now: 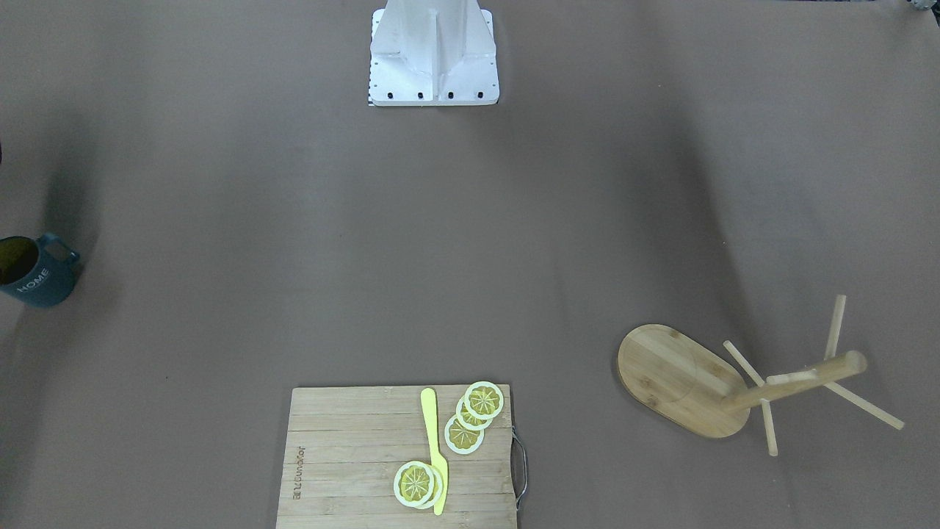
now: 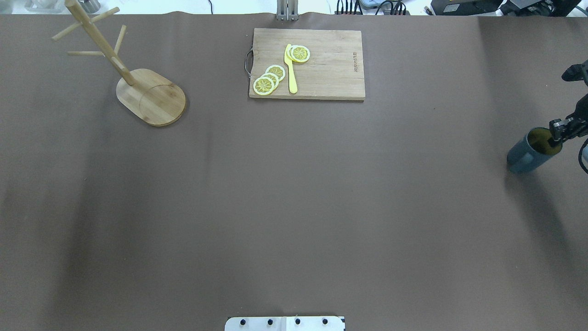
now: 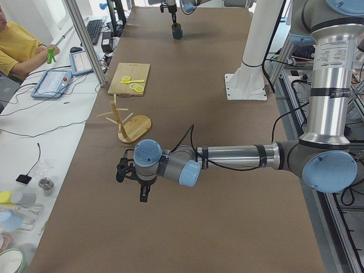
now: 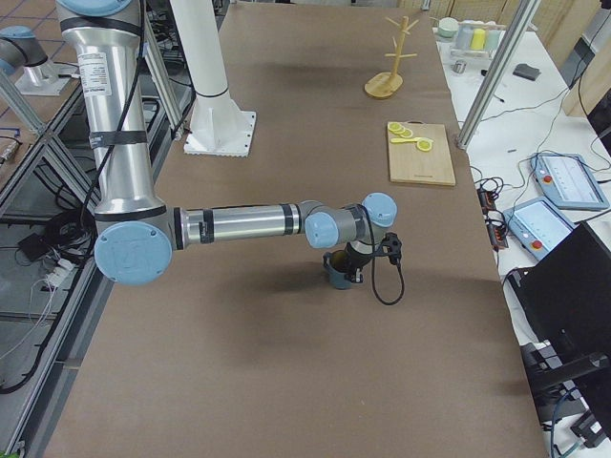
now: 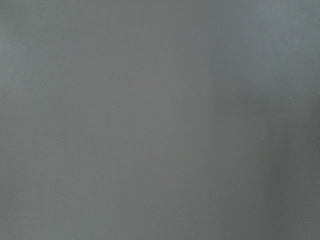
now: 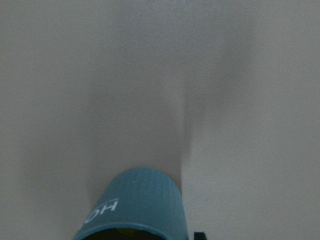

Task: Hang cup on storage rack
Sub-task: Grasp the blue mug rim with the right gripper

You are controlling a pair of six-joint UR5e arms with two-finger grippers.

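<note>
Two arms reached over the wide brown table (image 2: 294, 207). The left arm (image 3: 239, 156) lay low over bare cover, in the lower middle of the left side view. I could not tell if the left gripper (image 3: 142, 190) was spread or pressed together.

The storage rack (image 2: 151, 96) stood in the upper left corner of the overhead view, with all its pegs free. The cup (image 2: 528, 154) stood on the table at the right edge of that view, well apart from the rack. The right gripper (image 2: 558, 135) was at the cup's rim, one finger seemingly over the yellow mouth, but I could not see whether it pinched the wall.

To my judgement the step in hand was the grasp. The next move would call for a firm hold, a lift, and a long carry across the table, with the handle turned toward a peg.
</note>
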